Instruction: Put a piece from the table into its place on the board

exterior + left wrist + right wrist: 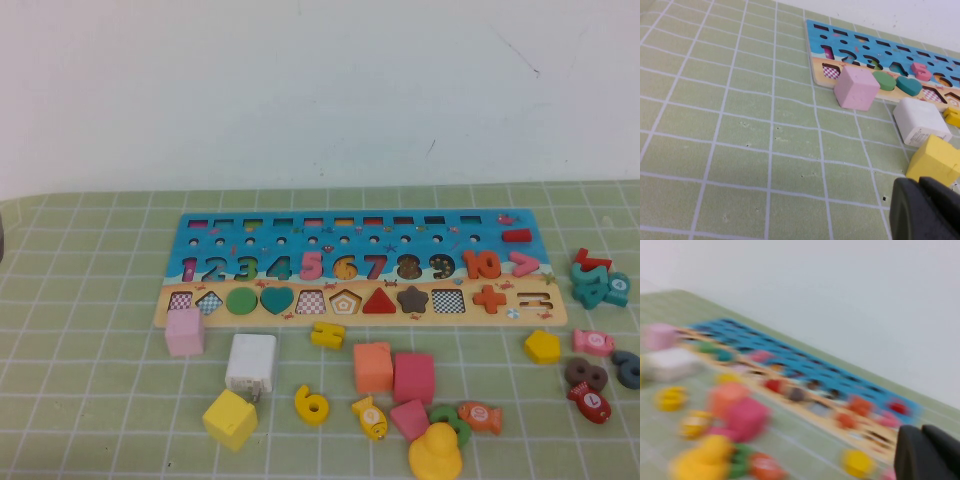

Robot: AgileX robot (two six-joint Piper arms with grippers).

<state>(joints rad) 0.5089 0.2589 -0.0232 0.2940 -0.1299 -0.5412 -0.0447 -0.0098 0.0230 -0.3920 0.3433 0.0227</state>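
Two arms: neither is seen in the high view, so both are judged to be held back off the work area.
Left gripper (926, 210): only a dark fingertip part is shown at the edge of the left wrist view, above the table (740, 150) near a yellow cube (935, 160); whether its fingers are open or closed cannot be told.
Right gripper (930, 452): a dark part is shown in the blurred right wrist view, above the table's right side near the board's end; its finger state cannot be told either, and nothing is seen held.
Piece: the yellow "6" (312, 405) is laid flat on the cloth, in front of the board, between the yellow cube (230, 419) and a yellow fish (371, 418).
Board (360, 268): it is laid lengthwise behind the loose pieces; the slot for 6 (345, 267) is seen open, between the pink 5 and the red 7.
Piece relative to fingers: it is well apart from both grippers and touched by neither.
Step judged: a reach toward the piece is not yet made; crowding by the fish and cube may hinder a clean grasp.
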